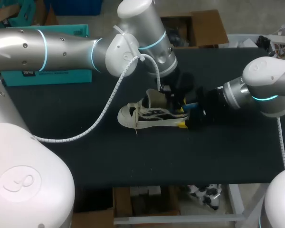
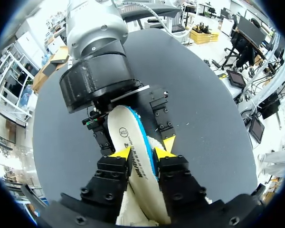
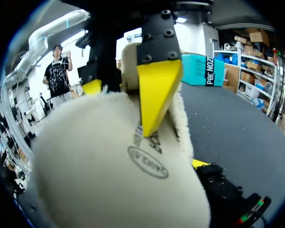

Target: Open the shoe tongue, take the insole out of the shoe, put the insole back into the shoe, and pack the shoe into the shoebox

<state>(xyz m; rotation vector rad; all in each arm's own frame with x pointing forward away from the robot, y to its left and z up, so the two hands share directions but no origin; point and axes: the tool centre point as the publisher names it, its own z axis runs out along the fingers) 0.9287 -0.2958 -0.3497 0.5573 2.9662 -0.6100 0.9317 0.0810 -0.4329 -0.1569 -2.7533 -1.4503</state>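
The left gripper [image 2: 142,151] is closing on the insole [image 2: 133,135]: its two yellow tips are on either side of the pale sheet, and the insole stands on edge between them, with a blue rim along one side and a fleecy face on the other. The far end of the insole runs up to the right gripper [image 1: 184,118], which sits just ahead of the left one. That claw is open, only flanking the insole, not gripping it. The shoe [image 1: 145,114] sits near the middle of the black table [image 1: 133,161], with its white toe cap toward the left arm's side and its heel end right by both grippers. A teal box [image 1: 47,76] lies at the table's far left edge, well apart from the shoe.
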